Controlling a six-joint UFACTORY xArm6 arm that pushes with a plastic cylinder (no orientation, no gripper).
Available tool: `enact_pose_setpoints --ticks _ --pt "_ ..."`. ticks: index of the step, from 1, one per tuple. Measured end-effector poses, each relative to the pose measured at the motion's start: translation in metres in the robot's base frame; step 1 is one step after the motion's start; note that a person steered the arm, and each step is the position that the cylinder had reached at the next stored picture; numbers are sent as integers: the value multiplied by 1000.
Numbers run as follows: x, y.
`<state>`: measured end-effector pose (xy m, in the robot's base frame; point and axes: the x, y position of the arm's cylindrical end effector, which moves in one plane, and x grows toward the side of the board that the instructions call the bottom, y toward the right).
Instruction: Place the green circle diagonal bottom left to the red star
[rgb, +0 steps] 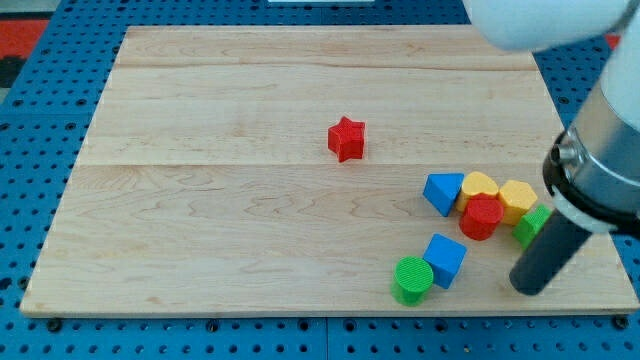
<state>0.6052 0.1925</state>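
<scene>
The green circle (412, 279) lies near the board's bottom edge, right of centre, touching a blue cube (445, 260) on its right. The red star (346, 138) sits alone near the middle of the board, up and to the left of the circle. My tip (527, 287) rests on the board at the lower right, well right of the green circle and the blue cube, just below a green block (531, 225).
A cluster lies at the right: a blue triangle (443, 191), a yellow heart (479, 186), a red round block (481, 217), a yellow block (517, 199). The arm's white body (600, 140) covers the right edge. Blue pegboard (40, 150) surrounds the wooden board (200, 200).
</scene>
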Motion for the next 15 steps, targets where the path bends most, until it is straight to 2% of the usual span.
enact_pose_setpoints --ticks 2,4,5,7,9,10,11,12,13,14,15 --pt "13 -35" --pt "13 -129" --pt "11 -137" --pt "11 -92" --pt "-1 -99" --pt "-21 -135" --pt "-24 -199" --pt "-29 -238" --pt "-30 -232" --pt "-30 -161" --pt "-30 -125"
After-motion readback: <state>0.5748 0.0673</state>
